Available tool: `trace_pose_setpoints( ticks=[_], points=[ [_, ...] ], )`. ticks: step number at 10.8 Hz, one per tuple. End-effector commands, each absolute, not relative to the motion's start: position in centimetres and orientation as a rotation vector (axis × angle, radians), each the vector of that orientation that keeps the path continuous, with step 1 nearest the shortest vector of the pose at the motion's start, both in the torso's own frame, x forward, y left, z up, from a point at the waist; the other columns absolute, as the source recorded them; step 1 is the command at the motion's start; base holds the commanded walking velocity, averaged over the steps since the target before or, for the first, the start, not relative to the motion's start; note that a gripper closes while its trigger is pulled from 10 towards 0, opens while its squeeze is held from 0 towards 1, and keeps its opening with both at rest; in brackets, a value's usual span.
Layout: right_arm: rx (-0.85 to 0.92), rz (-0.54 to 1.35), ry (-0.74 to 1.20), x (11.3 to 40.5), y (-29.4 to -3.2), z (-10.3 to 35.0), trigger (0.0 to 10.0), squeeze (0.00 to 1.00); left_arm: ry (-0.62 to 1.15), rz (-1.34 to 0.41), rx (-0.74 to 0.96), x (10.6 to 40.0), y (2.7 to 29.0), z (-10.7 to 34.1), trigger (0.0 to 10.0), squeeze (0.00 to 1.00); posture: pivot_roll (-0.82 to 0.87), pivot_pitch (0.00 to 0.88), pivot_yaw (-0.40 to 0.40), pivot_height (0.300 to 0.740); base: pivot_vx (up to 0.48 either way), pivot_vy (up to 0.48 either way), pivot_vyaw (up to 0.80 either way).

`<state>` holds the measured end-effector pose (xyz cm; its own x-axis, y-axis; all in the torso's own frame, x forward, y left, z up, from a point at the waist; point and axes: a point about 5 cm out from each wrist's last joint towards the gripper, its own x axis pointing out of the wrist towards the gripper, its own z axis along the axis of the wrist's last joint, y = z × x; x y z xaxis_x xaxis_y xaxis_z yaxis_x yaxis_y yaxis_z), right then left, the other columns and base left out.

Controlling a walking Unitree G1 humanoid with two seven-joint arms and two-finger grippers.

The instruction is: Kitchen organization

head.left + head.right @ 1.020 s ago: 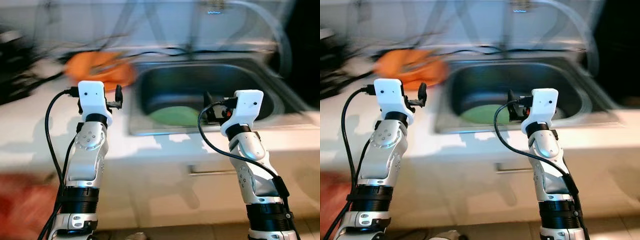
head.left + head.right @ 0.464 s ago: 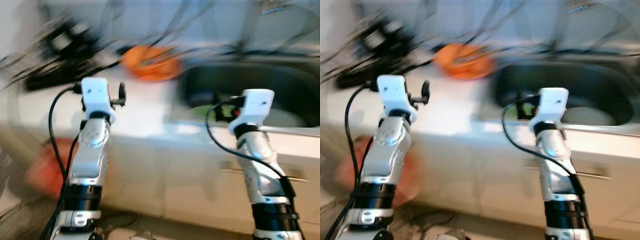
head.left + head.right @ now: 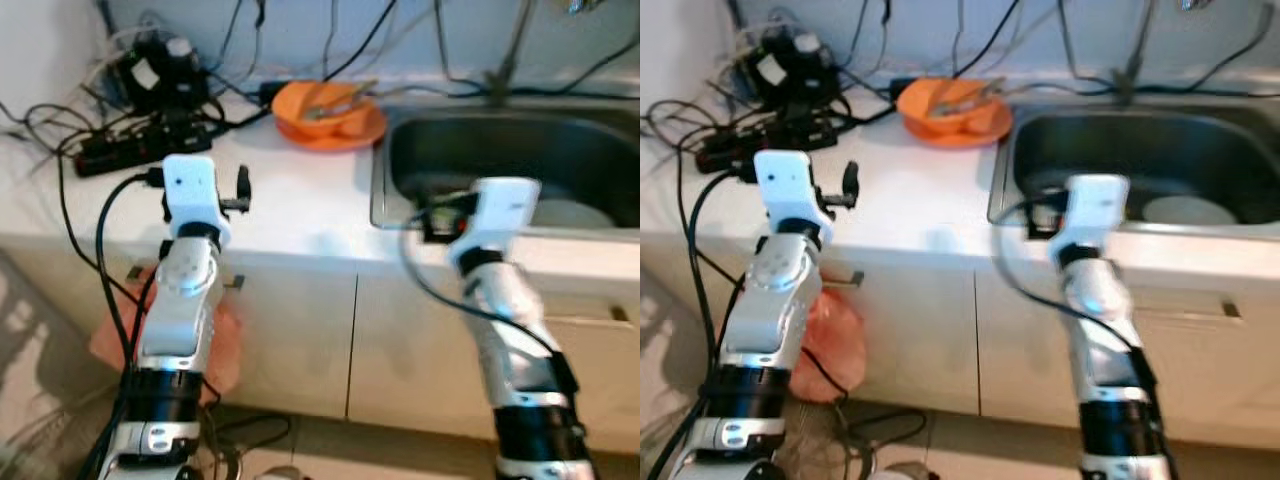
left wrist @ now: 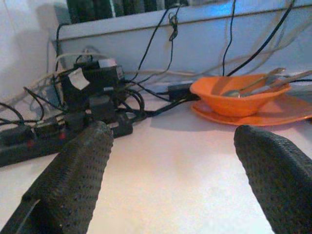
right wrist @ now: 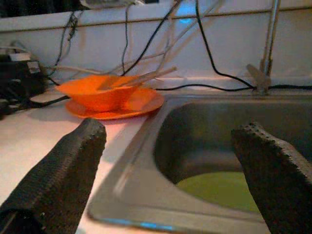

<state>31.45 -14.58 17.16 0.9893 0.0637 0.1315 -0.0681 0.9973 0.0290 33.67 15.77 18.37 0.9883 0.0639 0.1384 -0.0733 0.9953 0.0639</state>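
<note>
An orange bowl (image 3: 328,108) with utensils in it sits on an orange plate (image 4: 273,111) at the back of the white counter (image 3: 290,215), just left of the steel sink (image 3: 400,165). A pale green plate (image 5: 219,187) lies on the sink bottom. My left gripper (image 4: 170,165) is open and empty, held above the counter's front part, facing the bowl and a power strip. Over the sink's front left corner my right gripper (image 5: 165,165) is open and empty too, its fingers (image 5: 63,170) wide apart.
A black power strip (image 3: 130,152), a black adapter (image 3: 165,75) and several tangled cables crowd the counter's back left. A faucet (image 3: 512,45) rises behind the sink. White cabinet doors (image 3: 300,330) run below the counter. A red bag (image 3: 830,345) hangs from one of their handles.
The whole view has shifted and sharpened: the counter now sits farther off and the sink lies more to the right. Both arms keep the same raised pose with open fingers.
</note>
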Motion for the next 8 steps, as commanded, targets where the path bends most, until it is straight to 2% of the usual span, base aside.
trace_pose_setpoints(
  ticks=[1, 6, 8],
  points=[
    [0.032, 0.060, -0.141, 31.5, -14.7, 17.6, 10.0, 0.00, -0.134, 0.083, 0.069, 33.5, 16.0, 18.3, 10.0, 0.00, 0.20, 0.000, 0.083, 0.740, 0.000, 0.000, 0.00],
    [0.017, 0.057, -0.114, 31.7, -14.1, 16.5, 10.0, 0.00, -0.071, 0.033, 0.039, 33.6, 16.1, 16.0, 10.0, 0.00, 0.18, 0.009, 0.067, 0.740, 0.000, 0.000, 0.00],
    [0.015, 0.051, -0.113, 31.7, -14.5, 16.5, 10.0, 0.00, -0.105, 0.029, 0.012, 34.2, 15.7, 16.9, 10.0, 0.00, 0.18, 0.010, 0.052, 0.740, 0.000, 0.000, 0.00]
  ],
)
